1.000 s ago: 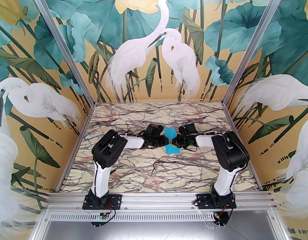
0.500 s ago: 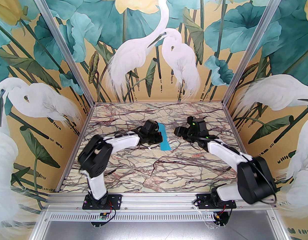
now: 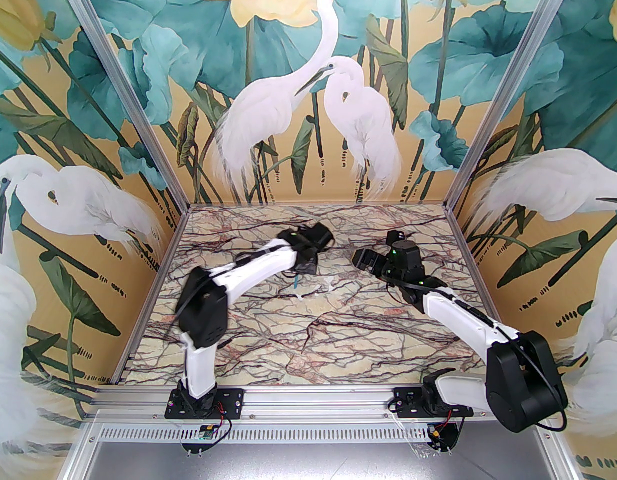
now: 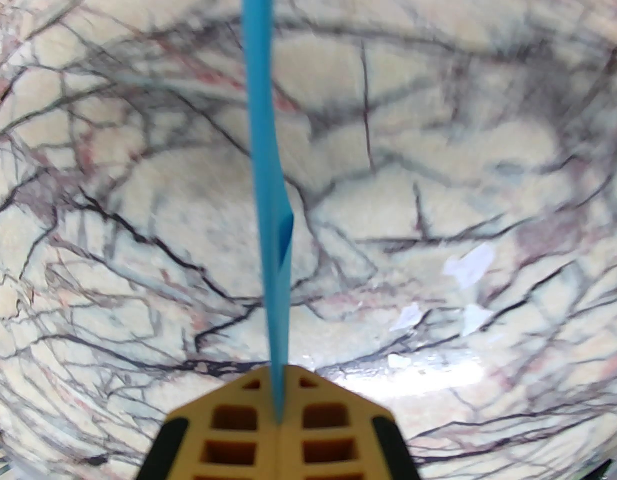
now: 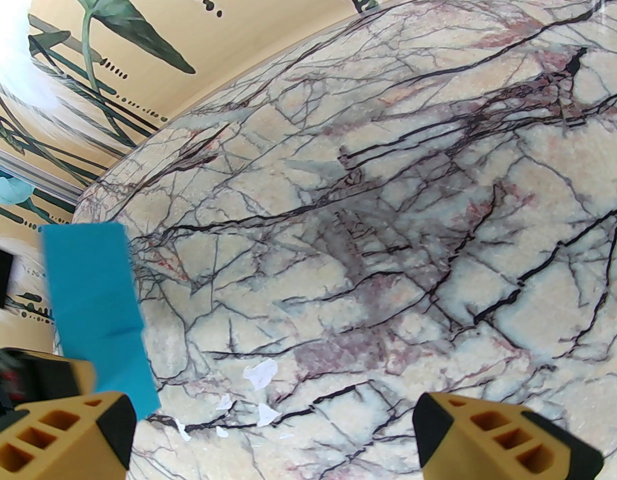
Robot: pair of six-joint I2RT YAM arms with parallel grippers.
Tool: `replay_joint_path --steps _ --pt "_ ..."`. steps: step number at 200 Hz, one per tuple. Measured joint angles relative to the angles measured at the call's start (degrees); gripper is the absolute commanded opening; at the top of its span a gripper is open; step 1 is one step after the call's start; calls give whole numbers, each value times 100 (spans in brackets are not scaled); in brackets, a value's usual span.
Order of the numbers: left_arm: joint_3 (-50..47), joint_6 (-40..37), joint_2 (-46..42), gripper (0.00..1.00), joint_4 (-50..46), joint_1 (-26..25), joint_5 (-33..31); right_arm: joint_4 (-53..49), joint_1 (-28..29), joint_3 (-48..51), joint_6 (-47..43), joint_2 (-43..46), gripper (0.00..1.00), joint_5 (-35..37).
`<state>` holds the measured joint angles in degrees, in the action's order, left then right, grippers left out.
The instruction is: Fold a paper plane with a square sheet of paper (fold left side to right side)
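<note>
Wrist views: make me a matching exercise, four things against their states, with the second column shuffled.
Things:
1. blue paper
2. left jaws
3. right jaws
4. white scraps

States:
a. open, holding nothing
b. lying on the marble table
c. pinched at one end
d. shut on the blue paper

Pairs: 1-c, 2-d, 3-a, 4-b.

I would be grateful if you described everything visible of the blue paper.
The paper is thin, plain bright cyan-blue, apparently folded into a long rectangle. The left gripper is shut on one end, so its wrist camera sees it edge-on, a small flap gaping midway. The right wrist view shows its flat face with a faint crease across. It is held over the marble table; whether its far end touches is unclear.
</note>
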<state>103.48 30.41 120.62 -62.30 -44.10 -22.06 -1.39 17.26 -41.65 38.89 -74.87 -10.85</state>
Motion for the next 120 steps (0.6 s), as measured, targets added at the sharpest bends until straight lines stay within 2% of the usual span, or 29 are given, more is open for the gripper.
replay_joint_path --steps 18,22,30,43,52,62,79,84,93,113,120 --pt "511 66 577 1 -269 -63 153 -186 0 -7 -44 0 99 57" --pt "590 76 667 4 -295 -70 210 -251 0 -9 -66 0 99 70" --pt "772 133 828 17 -391 -79 343 -369 0 -9 -98 0 99 92" --pt "1038 179 1016 22 -459 -81 597 -505 0 -9 -151 0 99 103" --pt "1178 243 1084 31 -439 -79 798 -557 0 -9 -173 0 100 96" --pt "1239 280 1099 41 -407 -63 1005 -599 0 -9 -214 0 94 61" --pt "1235 446 1097 45 -238 -26 1394 -601 -2 -9 -269 -17 84 -120" --pt "1198 470 1095 47 -157 -7 1506 -590 -2 -9 -293 -37 75 -170" --pt "1029 516 1027 53 37 37 1668 -560 -2 -9 -295 -98 67 -337" --pt "192 688 595 55 595 238 2052 -378 0 -17 -177 -420 43 -815" --pt "-133 752 378 61 752 339 2153 -297 4 -31 -155 -579 36 -960"
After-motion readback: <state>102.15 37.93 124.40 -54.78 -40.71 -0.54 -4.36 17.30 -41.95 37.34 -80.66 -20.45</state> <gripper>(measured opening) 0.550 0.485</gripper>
